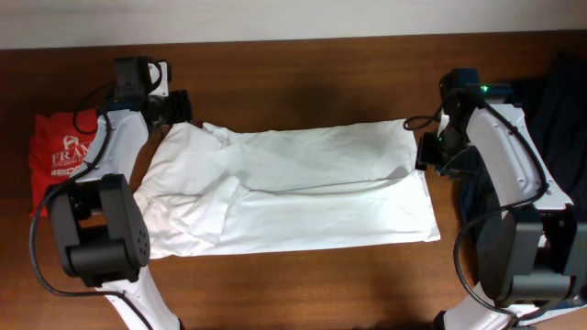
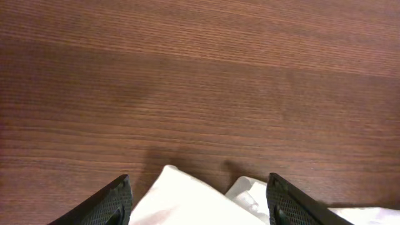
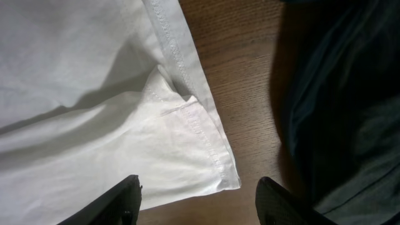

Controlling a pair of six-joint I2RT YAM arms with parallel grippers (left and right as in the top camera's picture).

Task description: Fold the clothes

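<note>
Shirt (image 1: 303,192), big and white, lies spread across the middle of the table (image 1: 303,284). It goes from one arm to the other. Its left end is bumpy and bunched. Its right end is flatter, with a soft crease running along the middle.

The left gripper (image 1: 179,108) sits at the far left corner of the shirt. In its own camera the two fingers (image 2: 115,203) are wide apart. A bit of white cloth pokes up between them, but they are not pinching it.

The right gripper (image 1: 429,151) sits at the right edge. Its fingers (image 3: 122,200) are wide apart too. The stitched corner of the shirt lies flat on the wood between them, and nothing is held.

A red bag (image 1: 60,156) lies just past the left end. A dark cloth (image 1: 559,101) lies off to the right.

I think the job is at the grabbing step. Each arm is lined up at one end, ready to take hold for a fold.

Next, both grippers need to go down and close on the cloth. Then they should lift together and carry that edge over to the near side. The left end is lumpy, so it may need a tug to pull it flat.
</note>
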